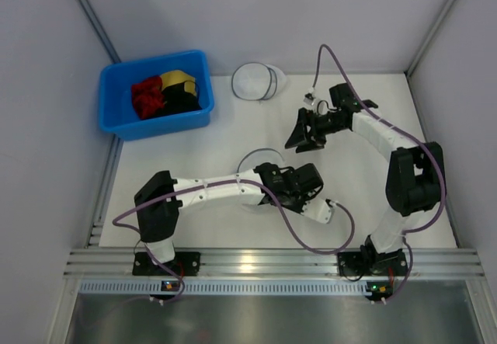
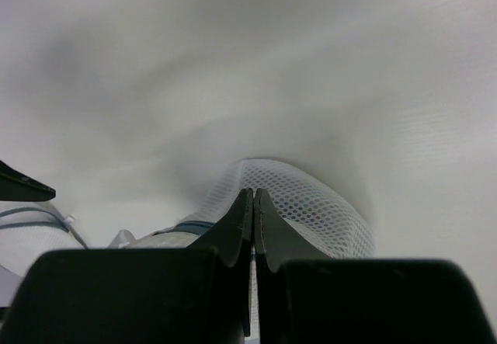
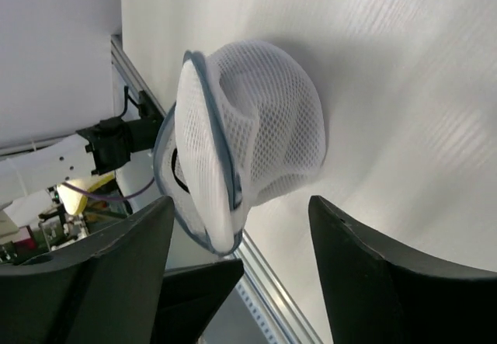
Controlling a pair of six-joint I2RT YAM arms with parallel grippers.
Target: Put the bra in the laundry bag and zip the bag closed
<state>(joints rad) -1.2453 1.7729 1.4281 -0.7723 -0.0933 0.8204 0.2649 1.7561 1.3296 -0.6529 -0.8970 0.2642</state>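
The laundry bag (image 3: pixel 256 126) is a white mesh pouch with a blue-grey rim, standing on edge with its two halves slightly apart. In the top view it (image 1: pixel 252 200) lies under my left arm's wrist, a thin hoop arcing above it. My left gripper (image 2: pixel 253 192) is shut on the bag's mesh (image 2: pixel 311 204); in the top view the gripper (image 1: pixel 273 185) is at mid-table. My right gripper (image 3: pixel 241 204) is open and empty, its fingers (image 3: pixel 349 266) either side of the bag's near end; it (image 1: pixel 299 136) hovers just beyond the bag. A dark patch shows between the halves; I cannot tell whether it is the bra.
A blue bin (image 1: pixel 116 119) at the back left holds a red garment (image 1: pixel 146 98), a yellow-and-black garment (image 1: pixel 177 80) and black fabric. A whiter round mesh case (image 1: pixel 256 81) lies at the back middle. Grey walls close the sides; a metal rail (image 1: pixel 272 262) runs along the near edge.
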